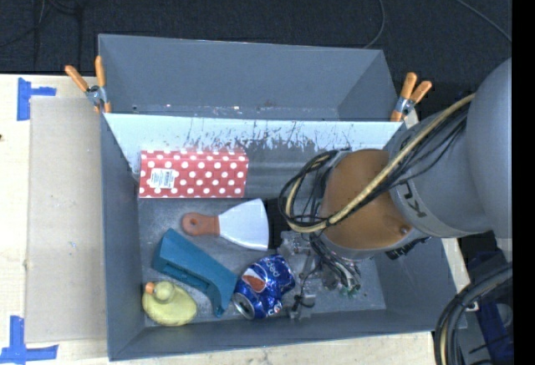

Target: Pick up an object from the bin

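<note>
My gripper is low in the bin's front right part, under the arm's orange cover. It stands right beside a crushed blue Pepsi can, at that can's right side and close enough to seem to touch it. A white scraper with a brown handle lies just behind the can, to the gripper's upper left. A teal plastic piece lies flat to the left of the can.
A yellow rubber duck sits in the front left corner. A red box with white dots rests against the back wall at the left. The arm and its cables cover the bin's right side.
</note>
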Robot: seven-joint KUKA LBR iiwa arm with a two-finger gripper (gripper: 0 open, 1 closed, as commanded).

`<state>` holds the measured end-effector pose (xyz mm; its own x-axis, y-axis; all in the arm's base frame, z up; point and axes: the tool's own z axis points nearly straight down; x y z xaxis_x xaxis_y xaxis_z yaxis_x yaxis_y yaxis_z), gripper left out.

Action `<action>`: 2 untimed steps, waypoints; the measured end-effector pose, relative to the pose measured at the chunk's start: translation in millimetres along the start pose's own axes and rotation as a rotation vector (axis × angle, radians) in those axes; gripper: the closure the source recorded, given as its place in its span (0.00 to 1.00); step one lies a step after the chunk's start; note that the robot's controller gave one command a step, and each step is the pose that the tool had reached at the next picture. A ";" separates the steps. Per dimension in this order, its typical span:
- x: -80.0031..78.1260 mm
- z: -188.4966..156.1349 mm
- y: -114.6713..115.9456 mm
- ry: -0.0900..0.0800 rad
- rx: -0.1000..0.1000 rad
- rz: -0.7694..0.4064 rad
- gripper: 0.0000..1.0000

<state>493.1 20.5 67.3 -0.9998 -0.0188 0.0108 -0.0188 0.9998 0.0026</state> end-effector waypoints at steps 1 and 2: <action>-1.2 -1.7 -1.3 -0.003 0.002 0.000 0.00; 6.0 -2.2 0.4 -0.005 0.001 0.028 0.00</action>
<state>487.1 20.8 69.5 -0.9999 0.0095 0.0056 0.0095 1.0000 0.0015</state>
